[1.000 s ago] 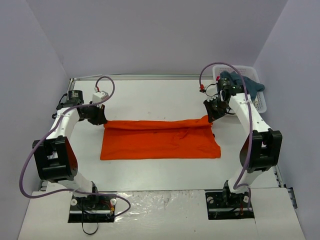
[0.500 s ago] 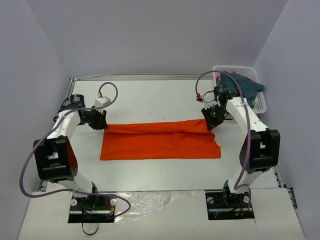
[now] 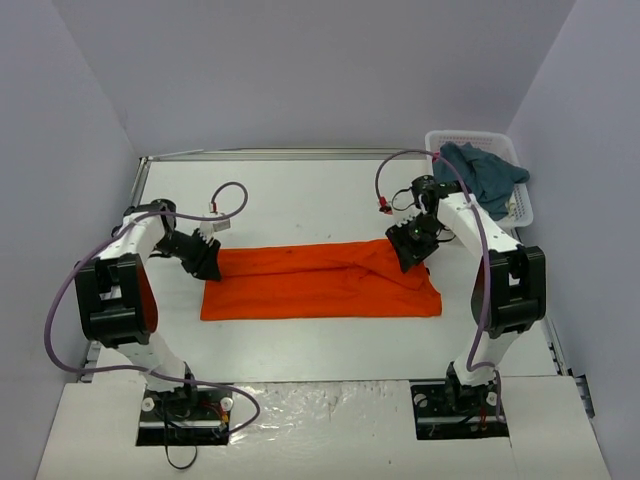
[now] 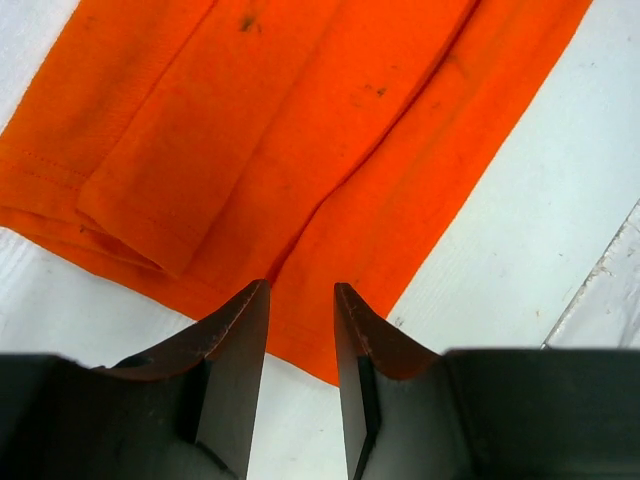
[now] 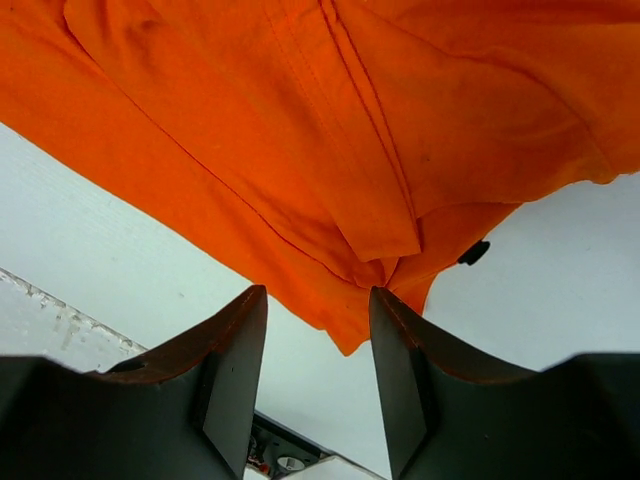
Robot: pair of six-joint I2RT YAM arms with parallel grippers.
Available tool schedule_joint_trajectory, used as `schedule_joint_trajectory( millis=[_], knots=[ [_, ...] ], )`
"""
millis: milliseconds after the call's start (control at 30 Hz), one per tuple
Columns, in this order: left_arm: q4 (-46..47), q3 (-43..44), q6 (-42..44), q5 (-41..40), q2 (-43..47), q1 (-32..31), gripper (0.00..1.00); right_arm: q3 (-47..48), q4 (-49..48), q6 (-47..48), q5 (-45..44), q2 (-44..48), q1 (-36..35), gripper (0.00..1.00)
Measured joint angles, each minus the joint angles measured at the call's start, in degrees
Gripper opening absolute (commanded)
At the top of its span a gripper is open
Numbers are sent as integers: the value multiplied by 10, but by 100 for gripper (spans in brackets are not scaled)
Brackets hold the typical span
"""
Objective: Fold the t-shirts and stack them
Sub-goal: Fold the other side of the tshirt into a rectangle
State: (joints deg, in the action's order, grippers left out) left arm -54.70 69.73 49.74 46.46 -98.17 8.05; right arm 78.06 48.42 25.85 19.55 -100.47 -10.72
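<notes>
The orange t-shirt (image 3: 320,285) lies flat on the white table as a long folded band running left to right. My left gripper (image 3: 207,262) sits at the band's far left corner. In the left wrist view it (image 4: 300,290) is open and empty, with the orange cloth (image 4: 330,130) just beyond its tips. My right gripper (image 3: 408,248) is over the band's far right end. It (image 5: 318,295) is open and empty, just short of a bunched corner of the shirt (image 5: 300,120). The teal-blue t-shirt (image 3: 482,172) lies crumpled in the basket.
The white lattice basket (image 3: 470,135) stands at the far right corner against the wall. A metal rail (image 3: 270,153) runs along the table's far edge. A small dark object (image 5: 472,252) lies on the table beside the shirt's right corner. Grey walls close in on three sides.
Both grippers have moved toward the near side and inward, and have opened, letting go of the shirt's far corners. The shirt's far edge now lies a little nearer and more rumpled at the right.
</notes>
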Motion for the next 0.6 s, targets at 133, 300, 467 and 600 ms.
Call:
schedule_joint_trajectory(
  millis=[133,300,467,600],
  knots=[
    [-9,2,-2,6,24,0,31,31,3,3,7,-11,-2,42],
    [2,4,-33,17,58,0,31,78,2,13,30,-52,-5,41],
    [28,-2,-78,22,95,1,31,122,3,23,54,-125,-18,40],
    [36,-21,-96,21,129,2,31,165,7,32,61,-174,-31,40]
  ],
)
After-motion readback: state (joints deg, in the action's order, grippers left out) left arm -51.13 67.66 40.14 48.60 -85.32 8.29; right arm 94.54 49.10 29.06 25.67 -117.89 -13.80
